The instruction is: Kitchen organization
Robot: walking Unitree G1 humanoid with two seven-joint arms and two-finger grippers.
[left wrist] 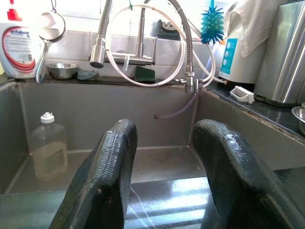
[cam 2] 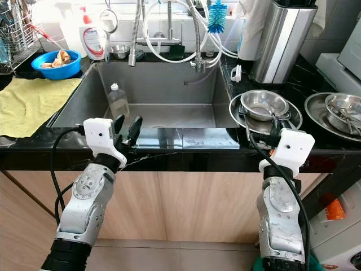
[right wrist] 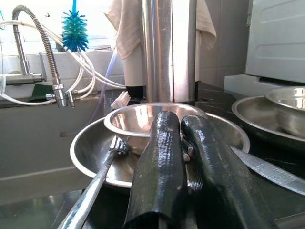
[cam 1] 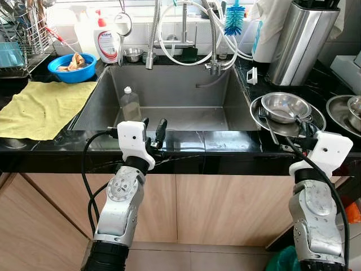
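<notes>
right gripper (right wrist: 183,138): black fingers pressed close together, tips at a small steel bowl (right wrist: 143,121) | bowl sits in a wide steel plate (right wrist: 90,152) on the black desk (right wrist: 286,164) | utensil handle (right wrist: 97,183) leans on plate rim | blue brush (right wrist: 75,29) behind

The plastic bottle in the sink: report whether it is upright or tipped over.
Upright. The plastic bottle stands on the floor of the sink near its left wall, white cap on top, partly filled with pale liquid.
</notes>
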